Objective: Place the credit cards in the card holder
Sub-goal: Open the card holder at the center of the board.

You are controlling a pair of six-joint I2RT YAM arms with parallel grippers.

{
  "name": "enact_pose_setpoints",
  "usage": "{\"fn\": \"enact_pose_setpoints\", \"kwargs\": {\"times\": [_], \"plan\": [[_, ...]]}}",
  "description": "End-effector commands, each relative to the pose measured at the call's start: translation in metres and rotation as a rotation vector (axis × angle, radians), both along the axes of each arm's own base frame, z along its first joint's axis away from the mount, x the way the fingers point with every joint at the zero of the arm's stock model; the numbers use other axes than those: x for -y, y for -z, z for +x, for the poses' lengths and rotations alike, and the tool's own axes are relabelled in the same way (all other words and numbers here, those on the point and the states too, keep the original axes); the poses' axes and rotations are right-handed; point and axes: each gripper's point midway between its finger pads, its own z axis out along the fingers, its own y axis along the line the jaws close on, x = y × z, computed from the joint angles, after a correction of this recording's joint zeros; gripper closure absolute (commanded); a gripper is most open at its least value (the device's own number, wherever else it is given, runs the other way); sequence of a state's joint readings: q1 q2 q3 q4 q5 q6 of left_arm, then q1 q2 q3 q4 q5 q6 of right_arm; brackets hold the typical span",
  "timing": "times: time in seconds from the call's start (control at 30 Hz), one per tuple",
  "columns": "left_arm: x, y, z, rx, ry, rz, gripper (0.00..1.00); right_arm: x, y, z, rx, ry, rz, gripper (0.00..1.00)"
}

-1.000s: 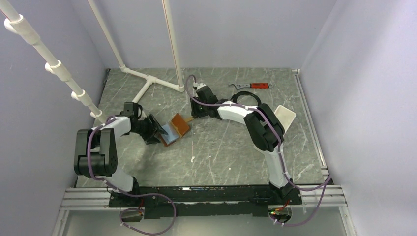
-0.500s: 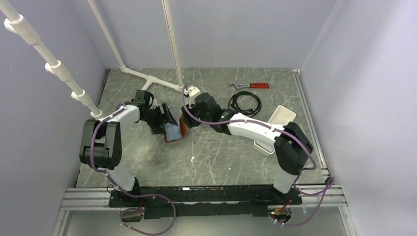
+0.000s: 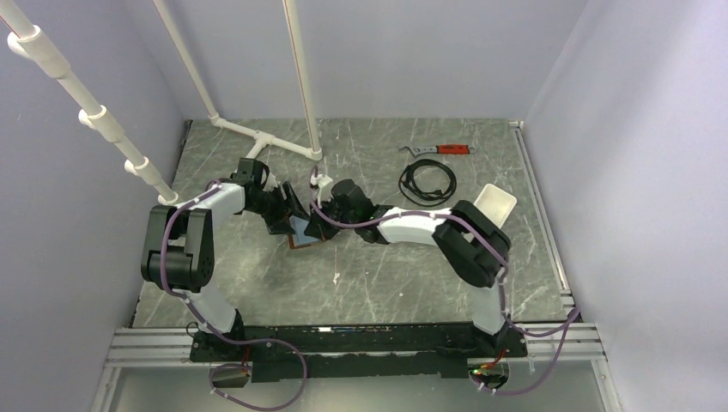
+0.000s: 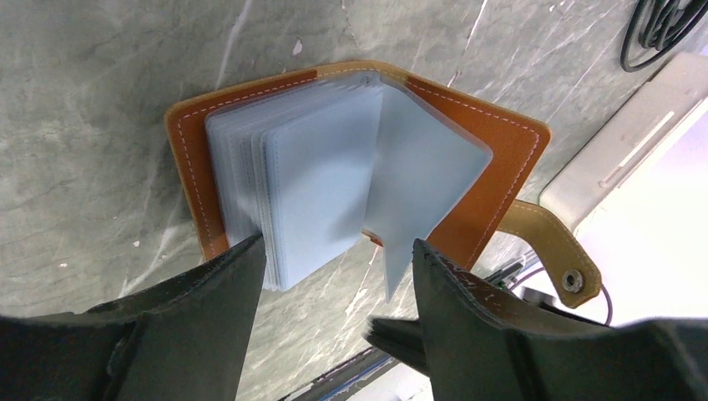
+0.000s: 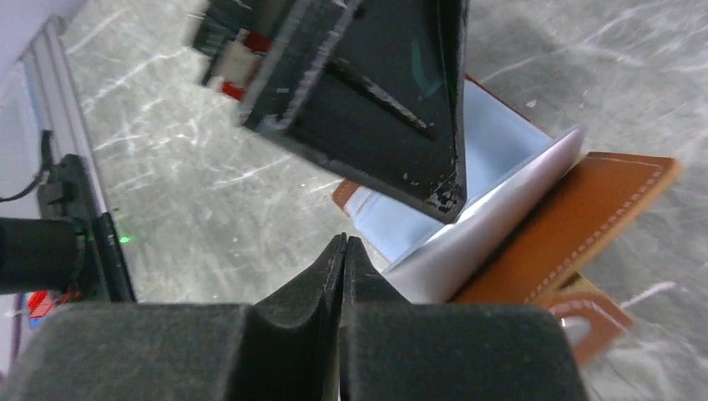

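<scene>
The card holder [image 4: 501, 159] lies open on the table, brown leather with a stack of pale grey-blue leaves [image 4: 317, 184] and one leaf standing up [image 5: 501, 209]. Its closing tab [image 4: 559, 251] sticks out to the side. My left gripper [image 4: 338, 259] is open and hangs over the holder's near edge, one finger at the stack's corner and the other beside the raised leaf. My right gripper [image 5: 344, 242] is shut with nothing visible between its tips, just short of the raised leaf. From above both grippers [image 3: 288, 210] [image 3: 322, 213] meet over the holder [image 3: 305, 233]. The credit cards are not distinguishable from the leaves.
A white tray [image 3: 498, 199] sits at the right, partly behind my right arm. A coiled black cable [image 3: 427, 180] and a red-handled wrench [image 3: 439, 149] lie at the back. White pipes [image 3: 257, 137] stand at the back left.
My right gripper has closed and slid left up to the holder, its elbow folding back toward the tray. The left gripper stays over the holder, its jaws slightly wider.
</scene>
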State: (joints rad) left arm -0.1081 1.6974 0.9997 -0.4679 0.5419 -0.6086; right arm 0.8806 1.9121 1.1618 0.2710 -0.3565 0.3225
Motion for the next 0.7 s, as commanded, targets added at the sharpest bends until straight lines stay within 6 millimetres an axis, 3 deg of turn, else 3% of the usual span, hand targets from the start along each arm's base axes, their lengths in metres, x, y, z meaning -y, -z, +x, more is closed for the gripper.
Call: {"fn": "enact_pose_setpoints", "kwargs": {"times": [0.0, 0.2, 0.3, 0.37, 0.43, 0.6, 0.67], "plan": [[0.004, -0.013, 0.008, 0.044, 0.014, -0.023, 0.3, -0.023, -0.004, 0.019, 0.035, 0.032, 0.039, 1.0], [-0.002, -0.012, 0.003, 0.041, 0.015, 0.01, 0.29, 0.016, 0.024, 0.065, 0.072, 0.37, -0.133, 1.0], [-0.005, -0.019, 0.0, 0.062, 0.009, 0.016, 0.26, 0.037, 0.035, 0.073, 0.075, 0.473, -0.203, 1.0], [-0.005, -0.022, -0.002, 0.071, 0.004, 0.0, 0.24, 0.04, 0.04, 0.07, 0.065, 0.465, -0.197, 1.0], [-0.006, -0.024, -0.005, 0.073, -0.007, -0.015, 0.27, 0.032, 0.042, 0.063, 0.038, 0.39, -0.164, 0.89], [-0.026, -0.016, -0.008, 0.046, -0.09, 0.024, 0.46, 0.018, 0.034, 0.053, 0.027, 0.283, -0.096, 0.63], [-0.032, -0.013, -0.01, 0.042, -0.106, 0.024, 0.46, 0.017, 0.028, 0.052, 0.053, 0.26, -0.091, 0.56]]}}
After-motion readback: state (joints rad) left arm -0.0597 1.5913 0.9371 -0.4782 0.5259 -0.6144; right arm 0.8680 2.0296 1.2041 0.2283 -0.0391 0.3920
